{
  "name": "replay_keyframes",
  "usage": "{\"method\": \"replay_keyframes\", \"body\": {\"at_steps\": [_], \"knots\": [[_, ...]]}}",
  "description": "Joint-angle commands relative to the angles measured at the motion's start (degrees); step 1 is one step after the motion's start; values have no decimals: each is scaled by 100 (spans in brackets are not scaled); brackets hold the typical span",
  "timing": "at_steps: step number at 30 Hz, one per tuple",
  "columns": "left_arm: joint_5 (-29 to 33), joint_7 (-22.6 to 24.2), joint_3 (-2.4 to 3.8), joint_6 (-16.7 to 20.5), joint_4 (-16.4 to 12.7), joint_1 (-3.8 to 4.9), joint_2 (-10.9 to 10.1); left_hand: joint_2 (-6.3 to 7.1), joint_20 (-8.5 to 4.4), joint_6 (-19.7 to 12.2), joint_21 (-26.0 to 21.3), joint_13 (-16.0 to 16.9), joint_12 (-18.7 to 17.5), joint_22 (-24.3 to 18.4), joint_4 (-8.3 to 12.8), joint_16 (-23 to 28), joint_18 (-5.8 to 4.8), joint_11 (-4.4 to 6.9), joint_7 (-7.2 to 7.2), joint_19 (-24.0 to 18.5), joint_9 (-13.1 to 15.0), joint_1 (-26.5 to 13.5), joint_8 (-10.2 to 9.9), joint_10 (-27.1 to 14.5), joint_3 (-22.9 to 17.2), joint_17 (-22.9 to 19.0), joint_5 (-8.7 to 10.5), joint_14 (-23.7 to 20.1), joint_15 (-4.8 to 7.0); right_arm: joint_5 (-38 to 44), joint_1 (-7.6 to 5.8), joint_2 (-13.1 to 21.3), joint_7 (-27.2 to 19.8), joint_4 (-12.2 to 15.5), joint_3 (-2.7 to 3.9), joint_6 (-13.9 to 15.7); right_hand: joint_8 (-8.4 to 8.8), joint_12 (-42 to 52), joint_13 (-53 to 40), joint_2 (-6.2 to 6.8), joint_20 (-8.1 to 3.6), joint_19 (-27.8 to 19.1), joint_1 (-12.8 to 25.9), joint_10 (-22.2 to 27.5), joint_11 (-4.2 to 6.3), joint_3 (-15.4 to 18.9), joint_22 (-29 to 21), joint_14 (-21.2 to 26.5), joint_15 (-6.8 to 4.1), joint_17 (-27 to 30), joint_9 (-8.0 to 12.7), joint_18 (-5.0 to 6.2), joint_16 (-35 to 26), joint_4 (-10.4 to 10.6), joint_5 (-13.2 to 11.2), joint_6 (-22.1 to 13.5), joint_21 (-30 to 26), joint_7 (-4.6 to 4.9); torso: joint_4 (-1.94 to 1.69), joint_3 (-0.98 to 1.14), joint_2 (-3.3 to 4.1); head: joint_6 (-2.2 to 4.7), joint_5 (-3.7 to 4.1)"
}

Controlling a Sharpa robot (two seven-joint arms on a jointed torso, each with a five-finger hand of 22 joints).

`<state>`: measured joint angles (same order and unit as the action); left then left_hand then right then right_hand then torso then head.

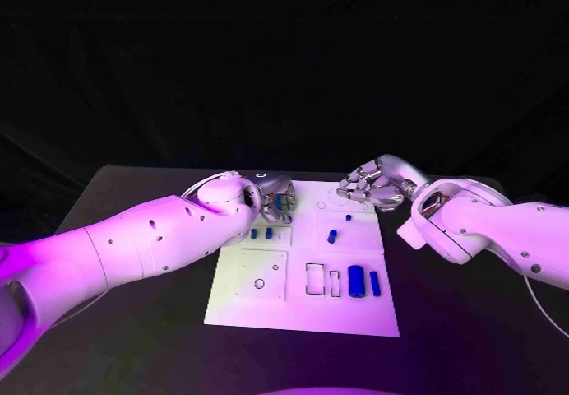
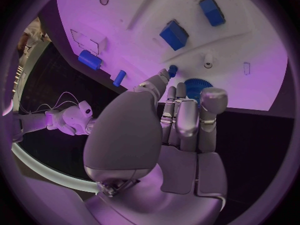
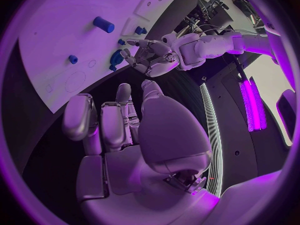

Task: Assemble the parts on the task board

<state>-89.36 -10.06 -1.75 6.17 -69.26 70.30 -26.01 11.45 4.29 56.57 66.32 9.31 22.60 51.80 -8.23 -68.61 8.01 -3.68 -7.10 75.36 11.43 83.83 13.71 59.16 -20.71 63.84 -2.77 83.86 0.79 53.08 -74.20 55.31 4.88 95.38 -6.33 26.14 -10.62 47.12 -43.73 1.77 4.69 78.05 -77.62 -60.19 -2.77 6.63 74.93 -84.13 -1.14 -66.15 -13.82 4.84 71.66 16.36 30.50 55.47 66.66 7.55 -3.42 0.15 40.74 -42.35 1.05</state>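
Observation:
The white task board [image 1: 238,300] lies in the middle of the table. My left hand [image 1: 273,200] hangs over its far left corner, with a blue gear [image 2: 195,86] just below its fingertips; the gear [image 3: 116,59] also shows in the right wrist view beside that hand [image 3: 152,57]. A small blue peg [image 2: 173,70] sits close to the thumb tip. My right hand [image 1: 372,188] hovers over the far right corner, fingers loosely bent, nothing in them. Two blue blocks [image 1: 261,234] lie left of centre, and a blue cylinder [image 1: 333,236] lies mid-board.
A thick blue cylinder [image 1: 356,281] and a thinner one [image 1: 375,283] lie near the board's right edge, beside empty rectangular slots [image 1: 316,279]. A small blue piece [image 1: 349,218] sits further back. Black table [image 1: 118,329] surrounds the board.

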Motion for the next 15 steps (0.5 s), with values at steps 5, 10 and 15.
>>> {"method": "replay_keyframes", "body": {"at_steps": [5,10,15], "knots": [[-124,-57,0,-167,55,-34,47,-12,-5,61,90,-21,-53,114,10,-48,-107,-1,7,50,-17,50,-30,53,-62,-12,-19,128,11,61,5,-2,-59,12,0,22,-31,-43,34,-5,6,-49,-77,22,5,-37,61,-18,-35,23,-9,50,-47,0,27,-51,-41,-3,-4,0,-6,-23,1],[-125,-50,0,-200,70,-45,63,-16,-4,80,143,-38,-68,182,24,-57,-118,2,7,66,-30,55,-46,79,-95,-22,-18,126,13,63,5,-9,-59,10,0,23,-33,-53,46,-5,6,-53,-76,22,5,-38,54,-17,-35,31,-10,52,-57,1,28,-49,-55,-3,-7,0,-9,-25,2],[-111,29,0,-150,94,-62,83,-38,-5,138,196,-72,-100,235,64,-73,-122,14,14,57,-55,79,-74,155,-189,-47,-17,119,20,64,5,-19,-60,6,0,11,-34,-64,60,-6,5,-57,-76,21,5,-40,46,-16,-35,38,-11,55,-66,2,30,-48,-69,-3,0,-1,-8,-31,4]]}}
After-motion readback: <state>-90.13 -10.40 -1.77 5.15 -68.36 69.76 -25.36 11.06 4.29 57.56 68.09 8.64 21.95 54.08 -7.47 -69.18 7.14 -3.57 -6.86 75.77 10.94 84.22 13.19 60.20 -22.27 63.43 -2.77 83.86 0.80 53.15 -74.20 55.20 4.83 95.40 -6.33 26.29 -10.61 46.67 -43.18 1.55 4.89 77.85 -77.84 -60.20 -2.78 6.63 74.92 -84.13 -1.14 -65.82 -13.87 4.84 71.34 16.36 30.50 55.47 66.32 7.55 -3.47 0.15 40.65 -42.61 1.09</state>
